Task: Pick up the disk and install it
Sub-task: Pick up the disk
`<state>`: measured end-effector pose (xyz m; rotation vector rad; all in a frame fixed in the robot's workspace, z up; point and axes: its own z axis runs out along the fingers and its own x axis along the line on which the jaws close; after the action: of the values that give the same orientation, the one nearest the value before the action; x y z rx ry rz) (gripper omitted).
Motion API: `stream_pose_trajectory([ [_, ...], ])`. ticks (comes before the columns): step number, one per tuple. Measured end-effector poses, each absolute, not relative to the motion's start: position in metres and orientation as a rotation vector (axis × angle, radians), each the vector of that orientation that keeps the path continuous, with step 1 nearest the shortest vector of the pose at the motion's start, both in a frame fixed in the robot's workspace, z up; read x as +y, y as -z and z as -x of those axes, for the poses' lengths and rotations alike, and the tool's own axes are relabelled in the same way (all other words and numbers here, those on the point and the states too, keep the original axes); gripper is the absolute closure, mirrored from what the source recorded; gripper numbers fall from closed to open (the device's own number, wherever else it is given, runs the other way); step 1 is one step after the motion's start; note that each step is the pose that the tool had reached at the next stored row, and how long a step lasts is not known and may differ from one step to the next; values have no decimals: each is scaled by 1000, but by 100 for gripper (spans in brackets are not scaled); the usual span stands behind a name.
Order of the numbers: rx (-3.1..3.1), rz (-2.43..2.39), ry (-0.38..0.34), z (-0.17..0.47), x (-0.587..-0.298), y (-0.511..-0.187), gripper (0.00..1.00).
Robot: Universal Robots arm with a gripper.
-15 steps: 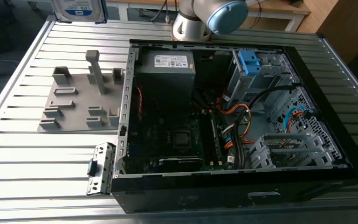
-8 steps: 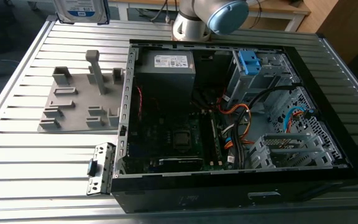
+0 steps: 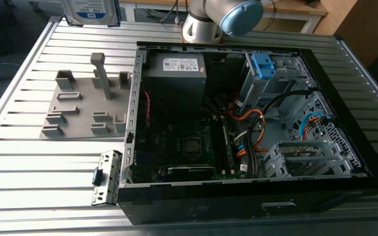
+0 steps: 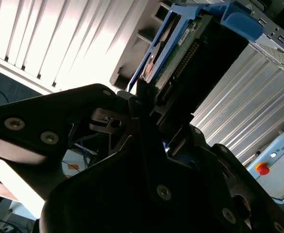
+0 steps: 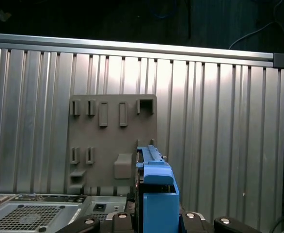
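Jaws of gripper (image 4: pixel 148 108) clamped on disk (image 4: pixel 180 46) edge, high over slatted table (image 3: pixel 25 169). Risk: narrow edge hold, cd tilt/slip.

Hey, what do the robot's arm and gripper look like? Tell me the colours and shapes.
The arm is built of smooth, silver-grey round tubes, with a rounded light blue cap on one joint. In the second wrist view, the gripper is matt black, made of flat plates with rounded corners and linkage bars, fastened with small silver screws.
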<state>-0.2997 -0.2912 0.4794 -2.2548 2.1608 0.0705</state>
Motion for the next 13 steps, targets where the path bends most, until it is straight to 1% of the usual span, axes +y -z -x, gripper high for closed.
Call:
stream_pose_trajectory([
  [13, 2161, 2255, -71, 279, -293, -479, 64],
])
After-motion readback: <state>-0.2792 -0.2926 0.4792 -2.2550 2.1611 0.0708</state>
